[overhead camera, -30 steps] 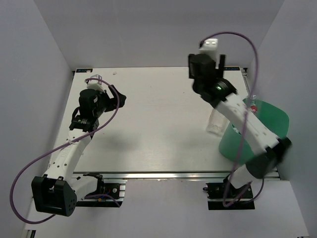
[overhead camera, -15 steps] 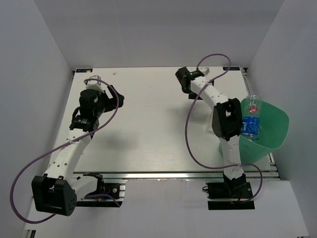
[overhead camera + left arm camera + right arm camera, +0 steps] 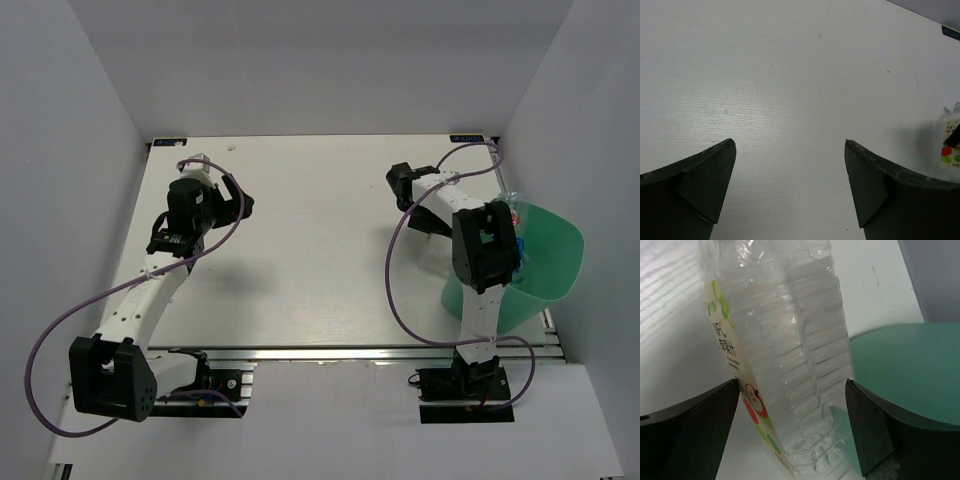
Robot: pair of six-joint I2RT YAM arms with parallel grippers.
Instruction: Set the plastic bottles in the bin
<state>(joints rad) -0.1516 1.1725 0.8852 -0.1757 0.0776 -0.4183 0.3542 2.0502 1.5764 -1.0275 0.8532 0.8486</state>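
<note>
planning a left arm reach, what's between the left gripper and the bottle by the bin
Only bare table between the left gripper and the bottle, shown in the left wrist view.

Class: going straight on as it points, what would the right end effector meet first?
The right end effector would probably meet the green-white labelled bottle between its fingers; the bin lies beyond.

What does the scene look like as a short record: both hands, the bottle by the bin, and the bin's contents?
left hand: open, empty, over the table
right hand: open, one finger on each side of the bottle, contact unclear
bottle: clear, green-white label, on the table beside the bin
bin: mint green, at the table's right side
in bin: a clear bottle with a red mark and a blue label; the arm hides the rest
</note>
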